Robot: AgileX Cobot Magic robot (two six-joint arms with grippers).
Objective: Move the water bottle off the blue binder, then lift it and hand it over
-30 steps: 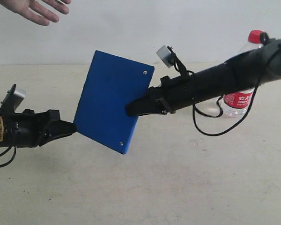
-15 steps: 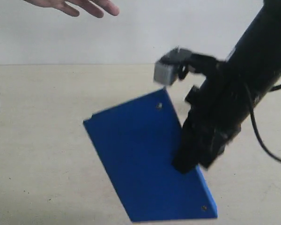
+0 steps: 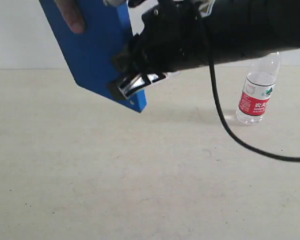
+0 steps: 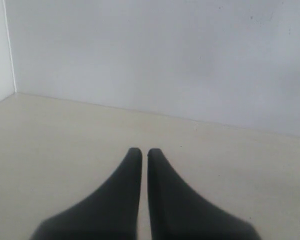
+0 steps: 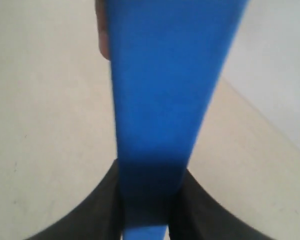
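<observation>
The blue binder [image 3: 92,50] hangs tilted in the air at the upper left of the exterior view. My right gripper [image 3: 122,66] is shut on its right edge. In the right wrist view the binder [image 5: 160,90] runs edge-on between the two black fingers [image 5: 149,172]. A person's thumb [image 3: 72,15] presses on the binder's upper part. The water bottle [image 3: 255,95] stands upright on the table at the right, apart from the binder; my arm hides its cap. My left gripper [image 4: 140,151] is shut on nothing, high over the table, and is out of the exterior view.
My right arm [image 3: 230,30] spans the top of the exterior view, and its black cable [image 3: 225,125] hangs down in front of the bottle. A white wall [image 4: 165,55] rises behind the beige table [image 3: 140,180].
My right arm has swung the binder from low over the table up to the upper left, where the person's hand now holds it. The bottle has come back into view.
</observation>
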